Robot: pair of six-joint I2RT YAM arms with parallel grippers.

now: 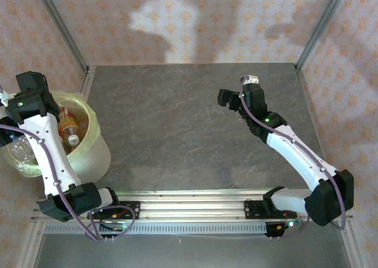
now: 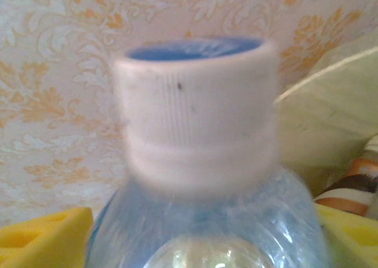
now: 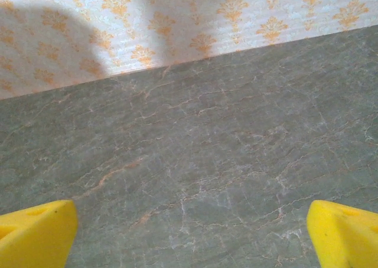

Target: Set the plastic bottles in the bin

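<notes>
top view: bin (image 1: 97, 153) is at the 9 o'clock edge of the table (image 1: 177, 132), a pale bucket lined with a yellow-green bag (image 2: 331, 103); cannot tell if it stands on the table or beside it. left arm (image 1: 50, 156) reaches over the bin, wrist above its 11 o'clock rim. inside the bin an orange-label bottle (image 1: 72, 125) lies toward 1 o'clock, and a clear bottle (image 1: 20, 153) toward 8 o'clock by the rim, partly under the arm

left wrist view: left gripper (image 2: 204, 244) has a white-cap bottle (image 2: 195, 120) between its yellow fingertips (image 2: 41, 238), cap up, very close to the lens and blurred, clear bluish shoulder below the cap. fingertips stand wide apart, one at 7 o'clock and one at 5 o'clock of the frame, each right at the bottle's shoulder; cannot tell if they press it or sit just clear of it. the bag shows at 3 o'clock behind the bottle, with the orange-and-white striped label of another bottle (image 2: 354, 191) at 4 o'clock. patterned wall (image 2: 59, 73) behind

right gripper (image 3: 192, 232) is well apart from the bin, over bare table toward 1 o'clock of the table centre, jaws spread wide, nothing between them, grey marbled table below
</notes>
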